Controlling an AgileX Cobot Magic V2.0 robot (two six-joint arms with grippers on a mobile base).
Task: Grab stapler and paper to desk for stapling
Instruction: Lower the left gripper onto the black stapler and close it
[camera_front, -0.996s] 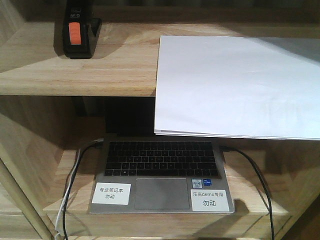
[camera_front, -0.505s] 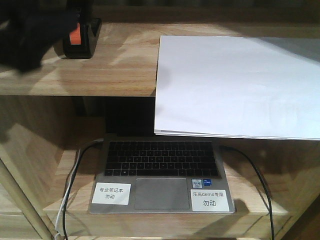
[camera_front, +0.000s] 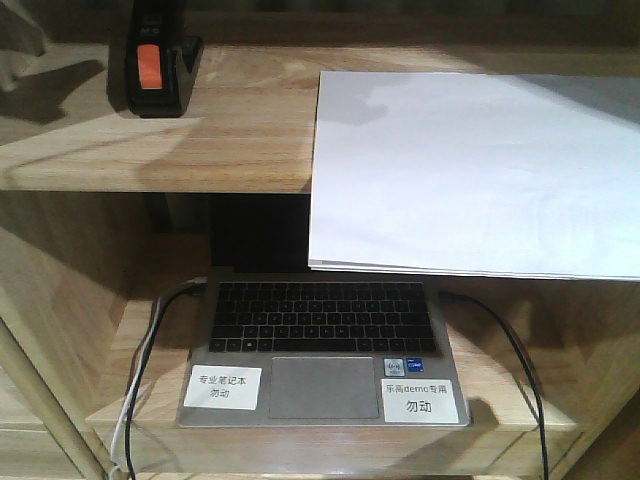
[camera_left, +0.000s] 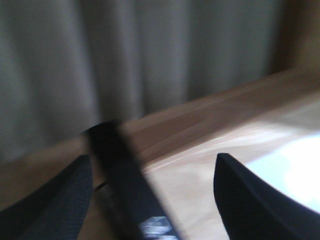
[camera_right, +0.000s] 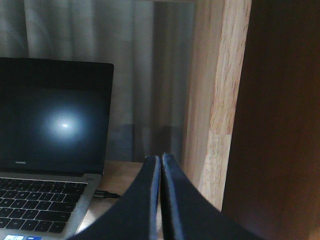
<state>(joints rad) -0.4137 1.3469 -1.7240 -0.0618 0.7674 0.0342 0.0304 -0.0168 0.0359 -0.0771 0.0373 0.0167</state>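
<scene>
Front-facing view: the upper shelf board (camera_front: 230, 130) carries both task things. The paper (camera_front: 470, 170) covers its right half, front edge overhanging the laptop (camera_front: 320, 345) on the board below. The stapler (camera_front: 152, 60) sits at the far left back, well apart from the paper, its long axis running front to back with the orange end toward the camera. The blurred left wrist view shows the left claw (camera_left: 152, 160) spread wide, with the stapler lying slantwise between its fingers, nearer the left-hand one. I cannot tell whether they touch. The left arm is plainly the nearer, and nothing stands in its way. The right claw (camera_right: 161, 160) is pressed closed and empty, low beside the laptop and a shelf upright (camera_right: 220, 90).
</scene>
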